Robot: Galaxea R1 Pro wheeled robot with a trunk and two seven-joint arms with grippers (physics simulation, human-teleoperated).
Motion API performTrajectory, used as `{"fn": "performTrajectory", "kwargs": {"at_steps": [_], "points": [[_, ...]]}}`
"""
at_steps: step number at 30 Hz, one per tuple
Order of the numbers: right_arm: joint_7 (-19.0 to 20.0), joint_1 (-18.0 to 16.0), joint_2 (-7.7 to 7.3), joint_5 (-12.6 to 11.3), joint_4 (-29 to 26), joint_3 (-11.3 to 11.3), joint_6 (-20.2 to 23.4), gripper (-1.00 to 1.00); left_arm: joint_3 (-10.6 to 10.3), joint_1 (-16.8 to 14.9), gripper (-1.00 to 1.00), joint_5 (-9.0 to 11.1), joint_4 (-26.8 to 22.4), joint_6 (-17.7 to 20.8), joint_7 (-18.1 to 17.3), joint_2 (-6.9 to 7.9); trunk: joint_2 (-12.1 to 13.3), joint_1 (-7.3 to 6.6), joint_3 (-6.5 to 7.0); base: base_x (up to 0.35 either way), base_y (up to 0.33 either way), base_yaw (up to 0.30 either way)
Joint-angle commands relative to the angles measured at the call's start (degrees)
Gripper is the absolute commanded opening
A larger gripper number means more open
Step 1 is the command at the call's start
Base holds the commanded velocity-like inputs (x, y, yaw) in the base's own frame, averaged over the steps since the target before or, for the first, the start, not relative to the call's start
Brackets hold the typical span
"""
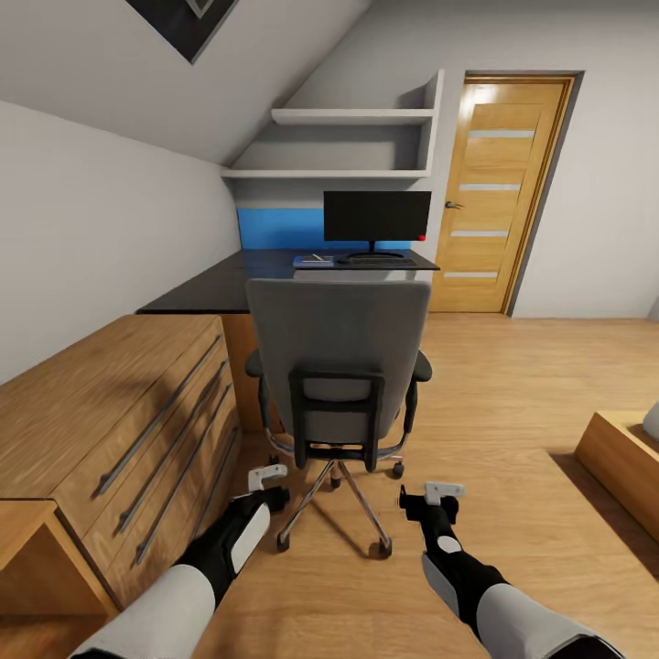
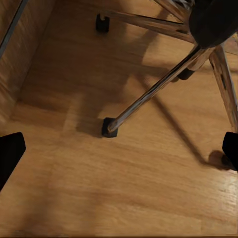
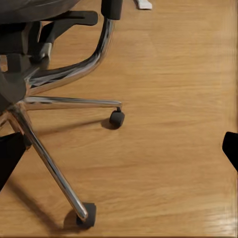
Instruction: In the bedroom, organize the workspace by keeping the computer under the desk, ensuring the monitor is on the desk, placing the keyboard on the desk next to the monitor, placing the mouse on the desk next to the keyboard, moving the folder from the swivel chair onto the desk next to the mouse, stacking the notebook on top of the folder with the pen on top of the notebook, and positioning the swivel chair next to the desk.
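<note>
The grey swivel chair (image 1: 339,352) stands with its back to me in front of the dark desk (image 1: 220,286); its backrest hides the seat. On the desk's far end stand the black monitor (image 1: 377,217) and, at its foot, the keyboard (image 1: 377,261), with a flat blue item (image 1: 314,261) to its left that I cannot identify. My left gripper (image 1: 267,483) and right gripper (image 1: 430,499) hang low behind the chair's base, both open and empty. The wrist views look down on chrome chair legs (image 2: 148,96) (image 3: 47,158) and castors (image 2: 108,127) (image 3: 117,118).
A wooden dresser (image 1: 119,412) with long handles runs along the left wall beside the desk. A low wooden surface (image 1: 27,540) sits at the bottom left. A wooden door (image 1: 494,192) is at the back right, wall shelves (image 1: 357,117) above the desk, a wooden furniture edge (image 1: 622,458) at right.
</note>
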Motion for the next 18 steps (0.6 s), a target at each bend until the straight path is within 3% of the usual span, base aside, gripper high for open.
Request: {"fn": "performTrajectory", "kwargs": {"at_steps": [1, 10, 14, 18], "points": [[-0.2, -0.2, -0.34, -0.6, 0.1, 0.5, 0.2, 1.0, -0.3, 0.0, 1.0, 0.6, 0.6, 0.0, 0.5, -0.02, 0.0, -0.01, -0.06, 0.0, 0.0, 0.0], [0.2, -0.3, -0.07, -0.3, -0.2, 1.3, -0.2, 1.0, -0.5, -0.1, 1.0, 0.4, 1.4, -5.3, 0.4, -0.37, 0.0, -0.01, -0.06, 0.0, 0.0, 0.0], [1.0, -0.3, 1.78, 0.4, -0.3, 1.4, -0.6, 1.0, -2.2, -0.1, 1.0, 0.4, 2.2, -6.3, 0.3, -0.72, 0.0, -0.01, -0.06, 0.0, 0.0, 0.0], [1.3, -0.3, 4.03, 4.3, -0.2, 1.3, -0.8, 1.0, -5.2, -0.1, 1.0, 0.4, 3.0, -6.7, 0.3, -1.13, 0.0, -0.01, -0.06, 0.0, 0.0, 0.0]]}}
